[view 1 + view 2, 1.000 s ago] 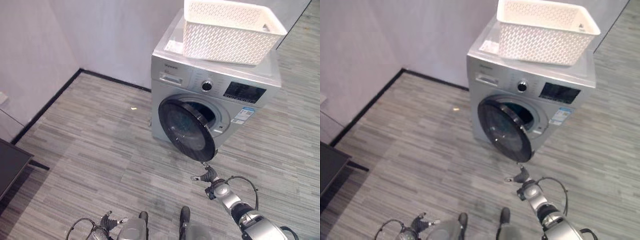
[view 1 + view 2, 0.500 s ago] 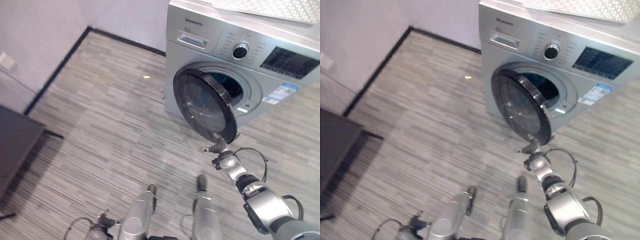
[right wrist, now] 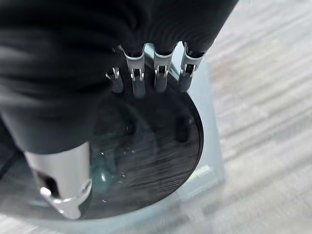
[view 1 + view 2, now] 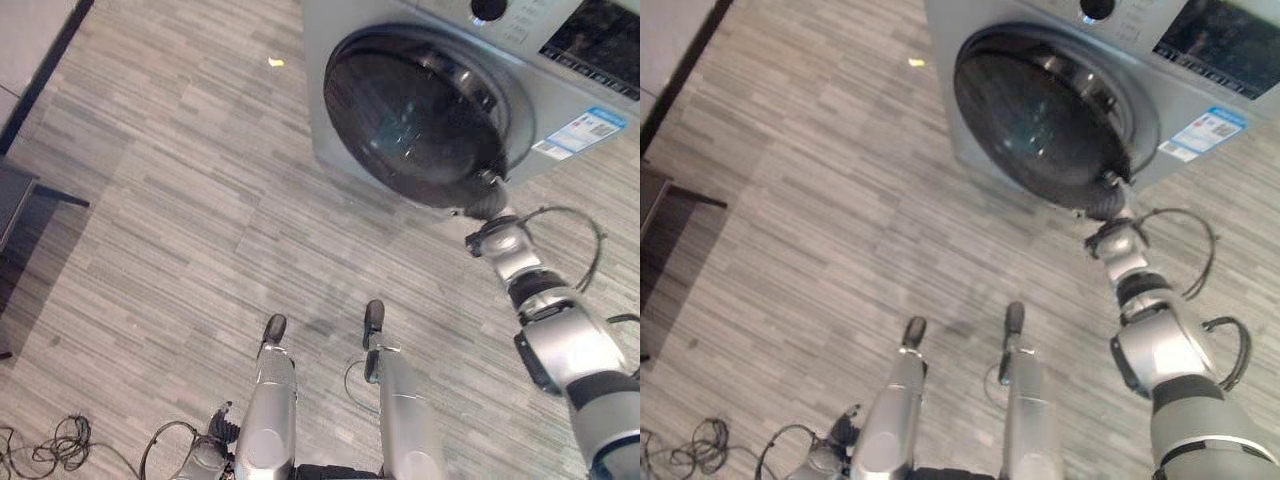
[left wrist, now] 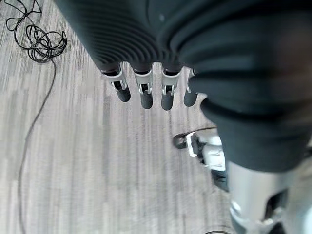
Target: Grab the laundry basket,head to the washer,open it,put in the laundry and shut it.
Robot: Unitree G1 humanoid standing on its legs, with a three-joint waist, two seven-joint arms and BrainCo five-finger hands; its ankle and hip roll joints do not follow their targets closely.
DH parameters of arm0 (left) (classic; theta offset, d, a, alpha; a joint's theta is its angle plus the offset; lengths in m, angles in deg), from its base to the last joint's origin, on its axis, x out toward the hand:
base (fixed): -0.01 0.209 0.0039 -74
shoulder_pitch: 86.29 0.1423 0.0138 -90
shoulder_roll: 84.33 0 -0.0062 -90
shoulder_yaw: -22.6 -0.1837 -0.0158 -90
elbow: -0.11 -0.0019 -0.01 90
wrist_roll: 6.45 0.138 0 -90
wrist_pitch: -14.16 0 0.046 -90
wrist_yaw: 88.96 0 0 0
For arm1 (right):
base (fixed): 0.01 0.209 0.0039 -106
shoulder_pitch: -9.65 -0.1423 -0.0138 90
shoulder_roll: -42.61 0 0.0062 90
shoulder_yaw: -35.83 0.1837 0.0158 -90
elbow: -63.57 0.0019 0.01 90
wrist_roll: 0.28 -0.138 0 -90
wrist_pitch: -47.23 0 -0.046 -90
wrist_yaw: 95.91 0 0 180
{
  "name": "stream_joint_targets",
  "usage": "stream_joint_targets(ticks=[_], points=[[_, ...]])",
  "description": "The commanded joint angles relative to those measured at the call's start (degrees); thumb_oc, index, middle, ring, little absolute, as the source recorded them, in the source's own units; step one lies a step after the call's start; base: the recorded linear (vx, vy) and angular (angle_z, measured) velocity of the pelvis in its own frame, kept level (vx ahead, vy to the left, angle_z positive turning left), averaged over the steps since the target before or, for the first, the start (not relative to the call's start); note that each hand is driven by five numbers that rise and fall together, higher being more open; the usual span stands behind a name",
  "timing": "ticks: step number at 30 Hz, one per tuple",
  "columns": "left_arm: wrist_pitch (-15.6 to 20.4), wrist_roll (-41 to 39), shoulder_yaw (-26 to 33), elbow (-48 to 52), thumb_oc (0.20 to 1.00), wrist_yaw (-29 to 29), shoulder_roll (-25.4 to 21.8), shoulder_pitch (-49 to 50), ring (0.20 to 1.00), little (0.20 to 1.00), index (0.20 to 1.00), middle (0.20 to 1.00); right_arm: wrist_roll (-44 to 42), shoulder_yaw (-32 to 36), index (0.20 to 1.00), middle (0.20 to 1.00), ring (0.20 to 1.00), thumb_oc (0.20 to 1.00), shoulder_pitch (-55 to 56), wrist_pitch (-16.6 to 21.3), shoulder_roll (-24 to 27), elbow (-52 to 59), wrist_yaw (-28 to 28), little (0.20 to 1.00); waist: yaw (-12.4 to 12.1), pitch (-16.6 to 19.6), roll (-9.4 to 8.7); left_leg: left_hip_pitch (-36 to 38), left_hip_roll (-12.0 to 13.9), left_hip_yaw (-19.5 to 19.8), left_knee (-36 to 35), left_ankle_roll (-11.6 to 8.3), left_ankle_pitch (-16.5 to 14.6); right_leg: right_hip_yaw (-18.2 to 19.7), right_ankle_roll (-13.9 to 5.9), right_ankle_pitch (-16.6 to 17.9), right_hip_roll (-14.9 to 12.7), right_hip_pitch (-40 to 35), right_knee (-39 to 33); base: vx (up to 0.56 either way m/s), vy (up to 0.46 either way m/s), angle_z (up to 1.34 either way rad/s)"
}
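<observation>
The left hand (image 5: 146, 92) is seen low over the striped floor (image 4: 170, 200), its fingers straight and holding nothing. The washer (image 4: 400, 60) stands ahead; its round dark door (image 4: 410, 120) looks nearly shut. The right hand (image 3: 151, 73) is laid flat-fingered against the door's lower edge.

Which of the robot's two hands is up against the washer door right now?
The right hand, reaching forward with straight fingers against the lower edge of the washer door. The left hand hangs low over bare floor, touching nothing.
</observation>
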State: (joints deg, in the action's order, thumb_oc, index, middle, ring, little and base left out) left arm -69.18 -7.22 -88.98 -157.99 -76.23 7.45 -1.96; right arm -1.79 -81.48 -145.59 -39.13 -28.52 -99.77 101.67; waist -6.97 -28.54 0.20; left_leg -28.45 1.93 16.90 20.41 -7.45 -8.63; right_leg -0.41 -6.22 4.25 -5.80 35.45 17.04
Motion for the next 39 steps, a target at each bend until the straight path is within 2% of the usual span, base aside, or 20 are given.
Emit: stream_joint_targets(ticks=[1, 5, 9, 11, 12, 13, 16, 17, 24, 26, 27, 32, 36, 37, 39], points=[[0.1, -2.8, -1.2, 0.7, 1.000, 0.7, -1.8, 2.3, 1.000, 1.000, 1.000, 1.000, -1.6, -1.4, 1.000, 1.000, 1.000, 1.000, -4.7, 1.8, 4.0, 1.3, 4.0, 1.000, -1.1, 0.0, 0.13, 2.4, -3.2, -1.4, 3.0, 3.96, -0.4, 2.0, -2.91, -0.6, -1.7, -1.8, 0.1, 0.00, -0.020, 0.13], [0.7, -5.0, -2.1, 1.9, 1.000, 1.5, -2.0, 2.2, 1.000, 1.000, 1.000, 1.000, -1.5, -3.7, 1.000, 1.000, 1.000, 1.000, -11.3, 2.4, 8.2, 1.2, 7.7, 1.000, -1.0, -1.0, 1.97, -0.1, -3.3, -1.0, 2.0, 3.39, 0.8, 2.0, -2.56, -1.2, -1.6, 1.8, 1.9, -0.01, -0.036, 0.05], [2.5, -9.0, -2.3, 4.6, 1.000, 2.1, -2.3, 1.5, 1.000, 1.000, 1.000, 1.000, -0.2, -8.3, 1.000, 1.000, 1.000, 1.000, -18.0, 2.5, 13.0, 1.0, 8.6, 1.000, -1.2, -1.2, 5.10, -2.7, -3.2, 0.4, -5.0, 1.75, 6.2, 0.6, -2.39, -1.6, -2.4, 6.6, 2.7, -0.06, -0.056, 0.17], [3.3, -10.5, -2.1, 5.7, 1.000, 2.1, -2.3, 1.2, 1.000, 1.000, 1.000, 1.000, -0.5, -9.4, 1.000, 1.000, 1.000, 1.000, -21.4, 2.5, 15.1, 0.2, 9.3, 1.000, -1.6, -1.0, 7.13, -3.5, -2.2, 1.3, -10.2, 0.48, 10.0, -0.7, -2.39, -2.7, -2.9, 9.6, 3.7, -0.06, -0.044, 0.36], [3.3, -10.5, -2.1, 5.7, 1.000, 2.1, -2.3, 1.2, 1.000, 1.000, 1.000, 1.000, -0.5, -9.5, 1.000, 1.000, 1.000, 1.000, -21.4, 2.5, 15.1, 0.2, 9.3, 1.000, -1.6, -1.0, 7.13, -3.5, -2.2, 1.3, -10.2, 0.48, 10.0, -0.7, -2.39, -2.7, -2.9, 9.6, 3.7, -0.05, -0.071, 0.43], [3.8, -12.2, -2.4, 6.6, 1.000, 1.8, -1.9, 1.8, 1.000, 1.000, 1.000, 1.000, 0.4, -12.7, 1.000, 1.000, 1.000, 1.000, -26.5, 2.4, 17.9, -0.2, 10.0, 1.000, -2.1, -1.0, 9.40, -4.3, -1.0, 2.0, -15.4, -0.71, 13.4, -1.6, -2.25, -4.4, -3.4, 13.8, 7.1, -0.03, -0.058, 0.30], [4.0, -13.1, -2.7, 6.5, 1.000, 1.5, -1.4, 2.8, 1.000, 1.000, 1.000, 1.000, 0.7, -14.7, 1.000, 1.000, 1.000, 1.000, -29.9, 2.4, 19.8, -0.3, 11.0, 1.000, -2.1, -0.9, 10.39, -5.3, -0.6, 2.1, -17.0, -1.15, 14.6, -1.7, -2.14, -6.0, -3.8, 16.5, 10.4, 0.02, -0.083, 0.17], [4.0, -13.1, -2.7, 5.9, 1.000, 1.6, -1.4, 3.5, 1.000, 1.000, 1.000, 1.000, 1.1, -15.4, 1.000, 1.000, 1.000, 1.000, -31.5, 2.3, 20.7, 0.0, 12.3, 1.000, -2.1, -0.8, 10.67, -4.8, -0.2, 2.1, -17.7, -1.28, 13.8, -1.8, -2.30, -9.0, -3.7, 17.2, 12.7, 0.09, -0.120, 0.12], [3.7, -13.5, -2.7, 3.3, 1.000, 1.6, -0.8, 4.6, 1.000, 1.000, 1.000, 1.000, 4.1, -20.6, 1.000, 1.000, 1.000, 1.000, -38.8, 2.3, 23.4, 2.9, 18.4, 1.000, -1.5, -1.2, 11.24, -5.6, 0.6, 2.3, -20.7, -2.43, 15.2, -2.2, -2.23, -13.3, -4.9, 22.7, 21.0, 0.02, -0.120, 0.16], [4.0, -13.9, -2.5, 2.6, 1.000, 2.0, -0.7, 4.5, 1.000, 1.000, 1.000, 1.000, 5.2, -21.7, 1.000, 1.000, 1.000, 1.000, -41.0, 2.0, 24.2, 4.7, 21.6, 1.000, -1.2, -1.2, 11.00, -5.6, 1.0, 2.7, -21.9, -2.73, 15.7, -2.6, -2.03, -14.1, -4.5, 23.7, 22.4, 0.01, -0.141, 0.15], [4.2, -14.5, -2.6, 2.6, 1.000, 2.1, -0.7, 4.3, 1.000, 1.000, 1.000, 1.000, 6.7, -24.5, 1.000, 1.000, 1.000, 1.000, -44.1, 1.8, 24.9, 5.3, 23.6, 1.000, -1.1, -1.2, 10.57, -5.3, 1.4, 2.7, -22.7, -3.08, 16.0, -2.8, -2.02, -14.6, -4.3, 24.6, 23.9, 0.00, -0.164, -0.05], [4.7, -14.6, -3.6, 2.9, 1.000, 2.0, -0.7, 4.4, 1.000, 1.000, 1.000, 1.000, 5.6, -27.1, 1.000, 1.000, 1.000, 1.000, -48.4, 2.7, 24.5, 7.0, 25.4, 1.000, -1.0, -1.2, 10.13, -3.2, 1.8, 3.0, -23.7, -3.47, 15.7, -3.0, -1.74, -15.6, -4.1, 24.8, 25.7, 0.00, -0.098, -0.03], [4.8, -14.2, -3.6, 2.8, 1.000, 2.0, -1.2, 4.2, 1.000, 1.000, 1.000, 1.000, 4.8, -24.9, 1.000, 1.000, 1.000, 1.000, -42.5, 2.8, 23.5, 10.7, 21.6, 1.000, 0.0, -1.2, 8.62, -0.8, 2.7, 2.5, -24.0, -3.48, 15.4, -3.3, -1.63, -15.3, -4.0, 23.7, 26.0, -0.03, -0.051, 0.02], [4.7, -14.3, -3.0, 2.4, 1.000, 2.4, -1.3, 3.4, 1.000, 1.000, 1.000, 1.000, 3.8, -21.3, 1.000, 1.000, 1.000, 1.000, -37.0, 2.7, 21.7, 10.4, 20.2, 1.000, 0.5, -1.3, 8.14, -1.1, 2.9, 2.1, -22.9, -3.63, 16.0, -3.7, -1.10, -12.4, -3.6, 23.0, 24.4, -0.10, 0.008, 0.03], [4.7, -14.2, -2.7, 2.2, 1.000, 2.9, -1.5, 2.6, 1.000, 1.000, 1.000, 1.000, 4.2, -18.4, 1.000, 1.000, 1.000, 1.000, -33.3, 2.6, 20.8, 10.7, 20.3, 1.000, 0.9, -1.3, 7.65, -0.7, 3.1, 1.3, -22.3, -3.48, 16.0, -4.0, -1.01, -12.0, -3.4, 21.5, 23.4, -0.06, 0.039, 0.04]])
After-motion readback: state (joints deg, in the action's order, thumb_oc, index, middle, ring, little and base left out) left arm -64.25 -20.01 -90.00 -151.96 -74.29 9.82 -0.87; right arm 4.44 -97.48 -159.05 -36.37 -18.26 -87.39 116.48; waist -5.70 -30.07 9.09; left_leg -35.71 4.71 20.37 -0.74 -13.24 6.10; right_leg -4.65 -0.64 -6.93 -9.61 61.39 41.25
